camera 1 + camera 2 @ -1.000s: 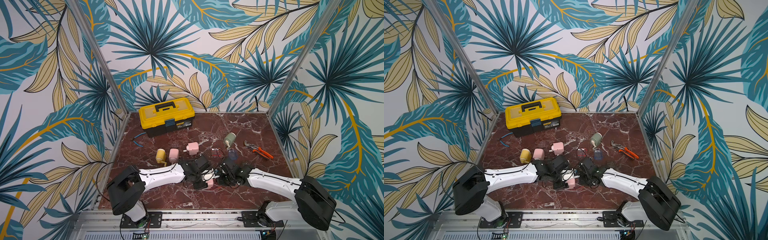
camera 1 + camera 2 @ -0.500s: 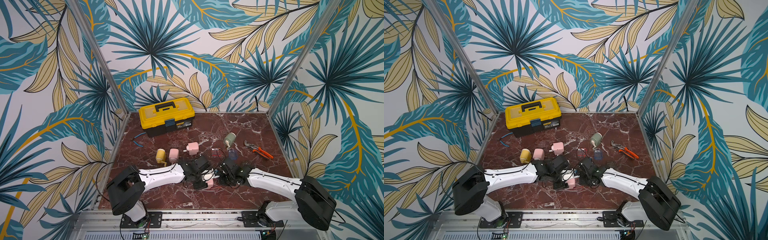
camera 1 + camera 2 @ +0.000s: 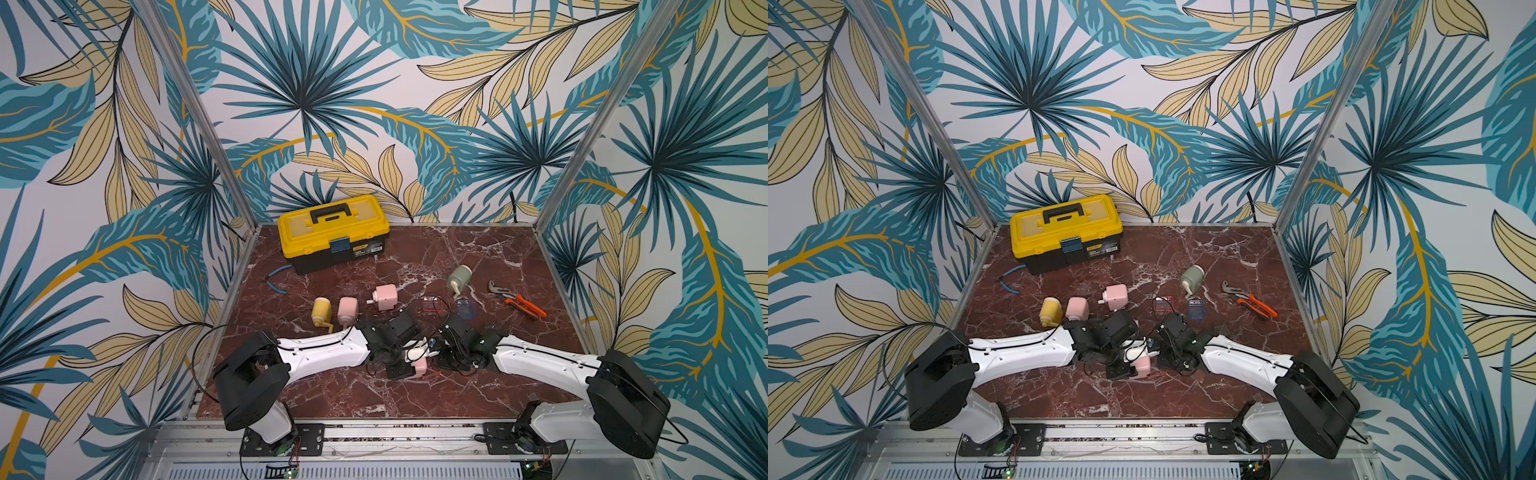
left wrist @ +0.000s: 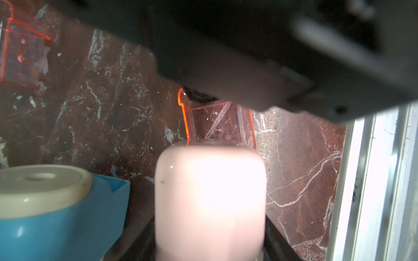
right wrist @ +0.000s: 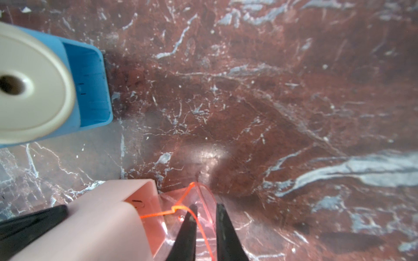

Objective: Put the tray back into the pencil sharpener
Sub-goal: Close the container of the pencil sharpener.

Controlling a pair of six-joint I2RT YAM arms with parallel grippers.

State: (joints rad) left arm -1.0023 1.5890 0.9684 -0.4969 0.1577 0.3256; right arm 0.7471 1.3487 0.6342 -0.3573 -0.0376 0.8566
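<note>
My left gripper [image 4: 210,244] is shut on the pale pink pencil sharpener [image 4: 210,198], one dark finger on each side of its body. In both top views the sharpener [image 3: 419,368] [image 3: 1142,365] lies low over the marble between the two wrists. The clear orange-edged tray [image 5: 192,203] sticks out of the sharpener's open end [image 5: 144,203], partly inside it. My right gripper [image 5: 205,217] is closing on the tray's wall, one finger inside the tray and one outside. In the left wrist view the tray [image 4: 219,124] shows beyond the sharpener, under the dark right gripper.
A blue sharpener with a cream disc [image 5: 45,85] lies close beside the pink one. Further back are a loose red tray [image 3: 432,304], a blue tray [image 3: 466,309], yellow [image 3: 321,309], pink [image 3: 386,296] and green [image 3: 459,277] sharpeners, orange pliers [image 3: 519,301] and a yellow toolbox [image 3: 332,232].
</note>
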